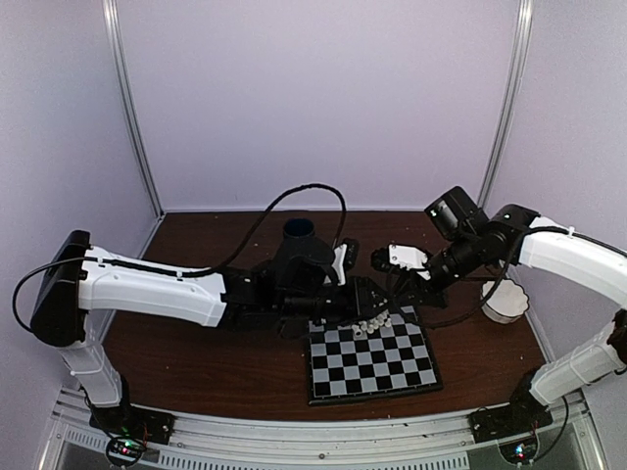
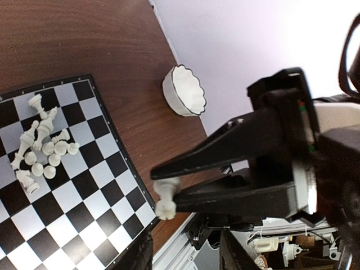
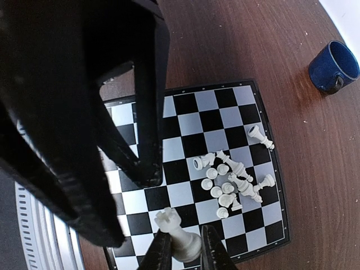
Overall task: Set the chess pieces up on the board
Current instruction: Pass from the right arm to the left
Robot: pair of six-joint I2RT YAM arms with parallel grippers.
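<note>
The small white plastic chess pieces (image 3: 228, 183) lie bunched in a loose heap on the flat square black-and-pale-checked chessboard (image 3: 191, 121), near its far edge as seen from above. Several taller ones are tipped on their sides, with the little round-headed ones close among them. One more white piece with a notched crown (image 3: 179, 233) sits apart from the heap, pinched between the narrow-set fingers of the right gripper (image 3: 185, 247), which hangs over the board's edge squares; whether this piece touches the board I cannot tell. The right arm (image 1: 568, 255) reaches in from the right, elbow raised and wrist angled down toward the heap. The left gripper (image 3: 130, 209) hovers close beside it above the board, its black fingers spread apart with nothing between them. The left arm (image 1: 147, 289) stretches low and nearly level across the dark brown wooden table (image 3: 225, 45). A white scalloped bowl (image 2: 181, 98) stands off the board to the right, and a blue mug (image 3: 332, 67) stands behind the board on the left.
</note>
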